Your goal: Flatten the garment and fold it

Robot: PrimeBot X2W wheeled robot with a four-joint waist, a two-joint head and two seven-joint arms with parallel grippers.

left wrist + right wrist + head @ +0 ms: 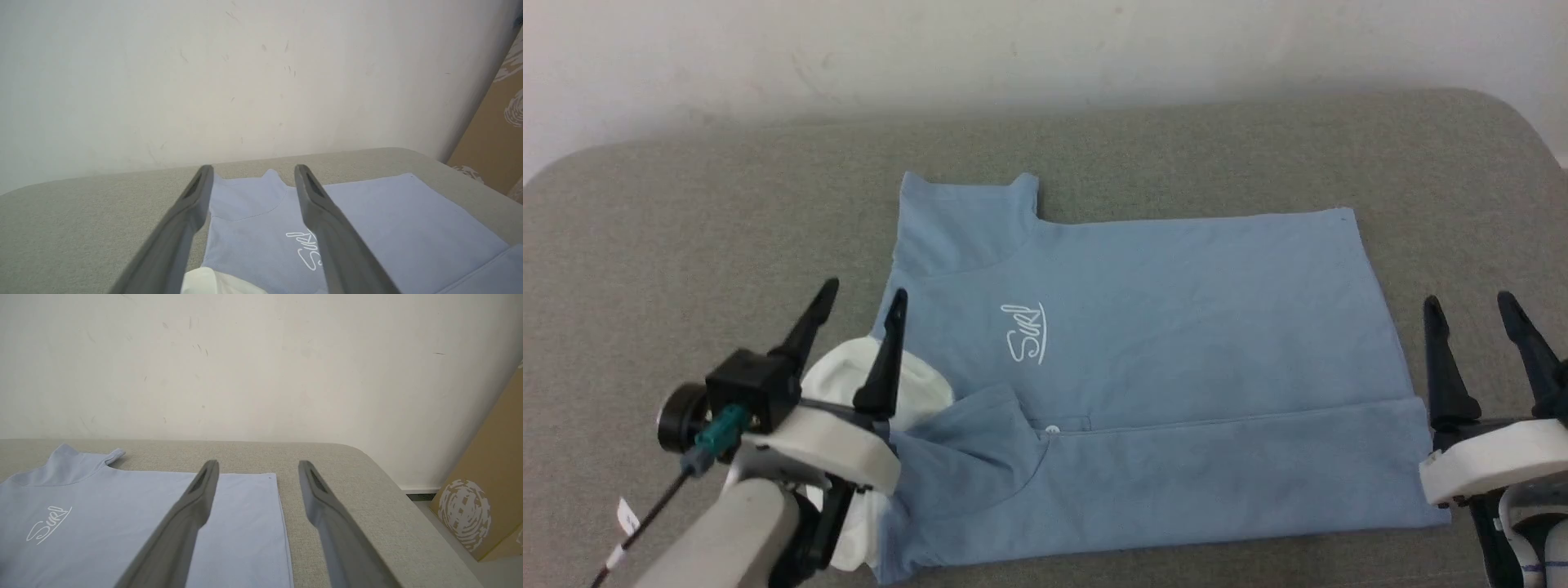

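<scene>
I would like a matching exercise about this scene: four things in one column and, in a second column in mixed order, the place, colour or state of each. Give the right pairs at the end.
Things
1. collar
2. left pincer
3. right pincer
4. cardboard box

Descriptions
a. brown, on the floor beyond the table's end
b. open, at the shirt's hem end
c. white, at the shirt's left end
d. open, at the shirt's collar end

Pairs: 1-c; 2-d; 3-b; 4-a
</scene>
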